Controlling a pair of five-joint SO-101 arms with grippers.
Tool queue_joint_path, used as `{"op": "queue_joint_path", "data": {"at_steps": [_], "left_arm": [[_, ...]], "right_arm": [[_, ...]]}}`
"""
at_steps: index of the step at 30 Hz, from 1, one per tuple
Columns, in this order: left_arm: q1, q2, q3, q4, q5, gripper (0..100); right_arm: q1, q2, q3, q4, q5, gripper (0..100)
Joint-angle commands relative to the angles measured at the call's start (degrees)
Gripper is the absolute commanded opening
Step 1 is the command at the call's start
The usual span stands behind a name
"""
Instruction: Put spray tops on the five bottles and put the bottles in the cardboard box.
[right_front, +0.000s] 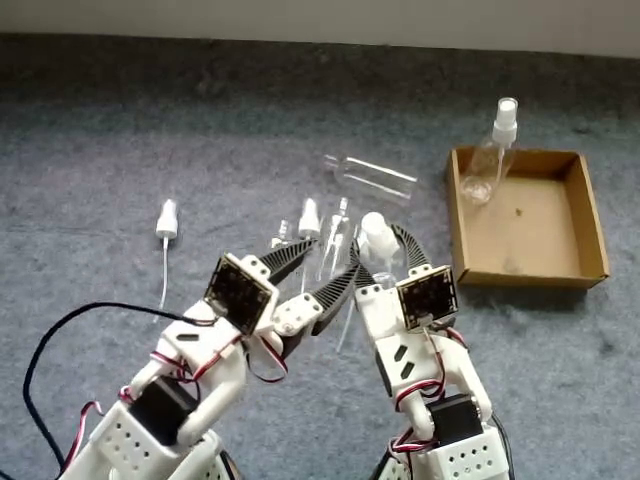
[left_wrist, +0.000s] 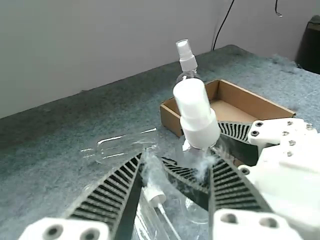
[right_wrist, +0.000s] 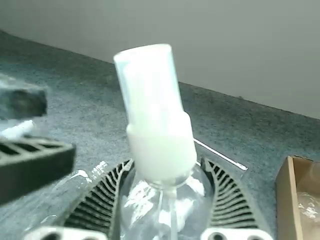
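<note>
My right gripper (right_front: 383, 256) is shut on a clear bottle (right_wrist: 165, 207) held upright, with a white spray top (right_wrist: 155, 120) on its neck. My left gripper (right_front: 318, 272) stands open just beside it, its fingers (left_wrist: 111, 196) spread above a loose spray top (left_wrist: 156, 198) lying on the carpet. The held bottle's spray top (left_wrist: 196, 112) rises just beyond the left fingers. Another clear bottle (right_front: 372, 178) lies on its side farther back, without a top. A bottle with a spray top (right_front: 497, 140) leans in the far left corner of the cardboard box (right_front: 578, 272).
One spray top (right_front: 166, 220) with a long tube lies alone at the left. Other loose spray tops (right_front: 309, 216) and clear bottles lie just ahead of the grippers. The box (left_wrist: 172, 116) sits to the right of both arms on grey carpet.
</note>
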Motion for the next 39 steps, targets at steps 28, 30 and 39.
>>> {"op": "queue_joint_path", "data": {"at_steps": [28,30,39], "left_arm": [[-38.90,-19.82,-1.01,28.13,0.00,0],[-38.73,-19.82,0.31,30.07,0.00,0],[-38.81,-19.82,12.00,30.59,0.00,1]], "right_arm": [[4.26,-1.27,6.55,2.07,0.44,10.5],[4.44,-1.27,6.55,2.07,0.44,10.5],[11.38,-1.27,5.76,1.89,0.44,10.5]]}}
